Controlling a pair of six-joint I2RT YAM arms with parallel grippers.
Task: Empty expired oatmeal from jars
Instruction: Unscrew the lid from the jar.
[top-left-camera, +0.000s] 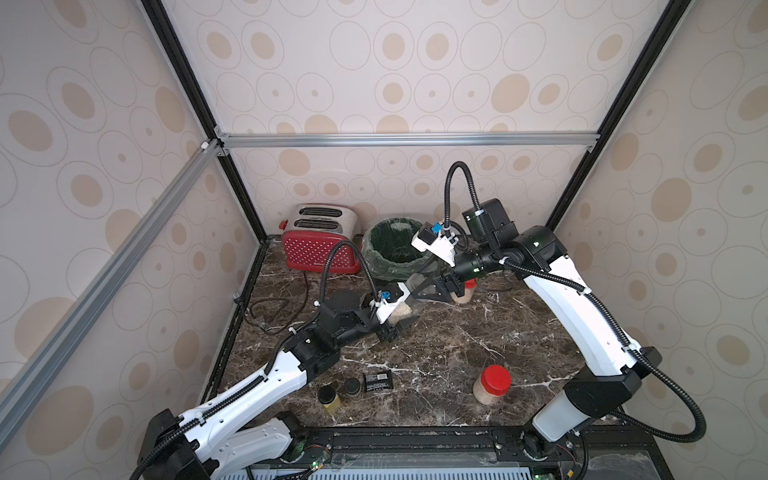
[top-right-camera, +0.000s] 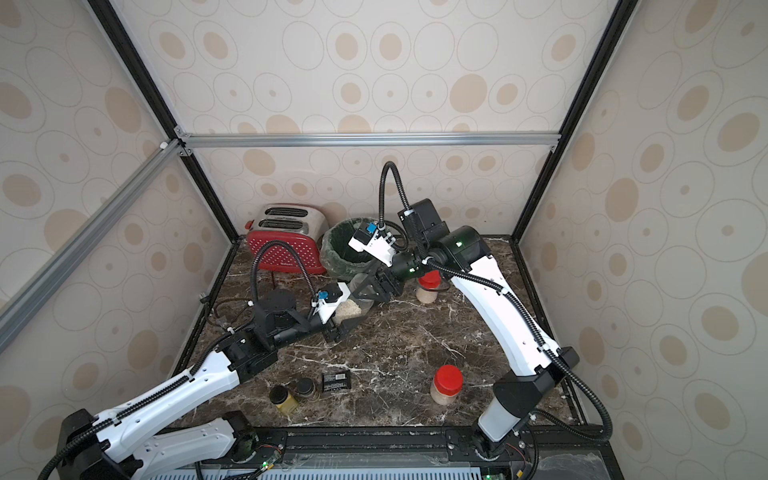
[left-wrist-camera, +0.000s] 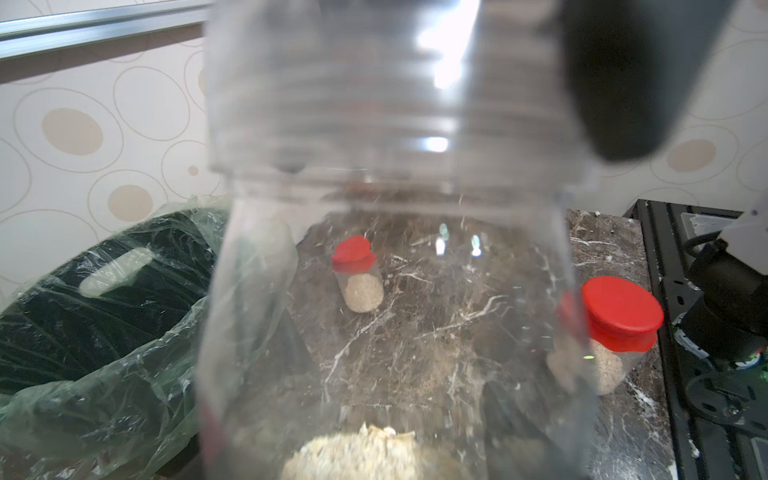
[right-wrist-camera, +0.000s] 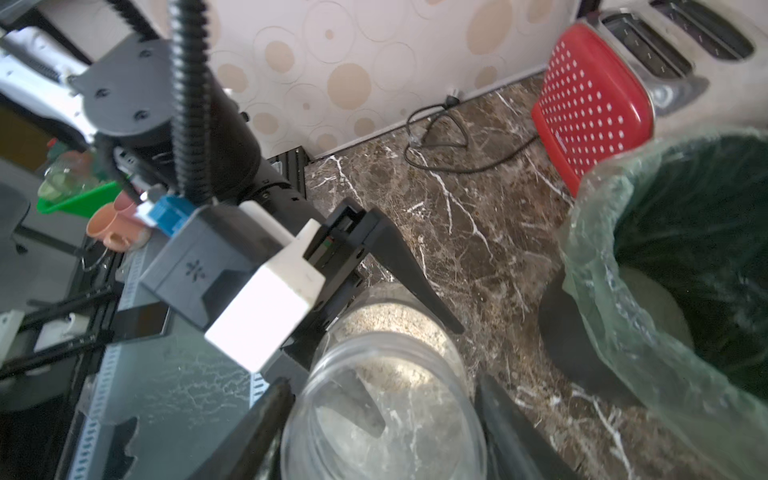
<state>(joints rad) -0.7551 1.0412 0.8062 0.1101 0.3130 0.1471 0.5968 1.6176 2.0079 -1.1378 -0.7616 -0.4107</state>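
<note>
Nearest you, a red-lidded jar (top-left-camera: 491, 384) is standing upright on the bench (top-left-camera: 457, 345), well apart from both hands and waiting its turn.

Further in, you are holding the open jar (top-left-camera: 409, 301) from both ends. Your left hand (top-left-camera: 398, 320) is clamped on its lower body, where the oatmeal (top-left-camera: 400, 311) is lying. Your right hand (right-wrist-camera: 380, 382) is closed on the threaded neck, with a finger on each side of the mouth. The jar is leaning with its mouth towards the bin. Its base is clear of the bench.

By my judgement, you are handling something light, smooth and thin-walled. It is likely to slip in a loose grip and flex under a hard one. The flakes are loose and dry, so expect them to slide in one rush as you are tipping. The lower body is looking like the better hold for the pour, since it is leaving the mouth clear.

Just past your right hand, a second red-lidded jar (top-right-camera: 428, 286) is standing partly hidden by the arm. For both lidded jars, I would take the body in one hand and the lid in the other.

Farthest back, the lined bin (top-left-camera: 384, 270) is sitting just beside the open jar.
</note>
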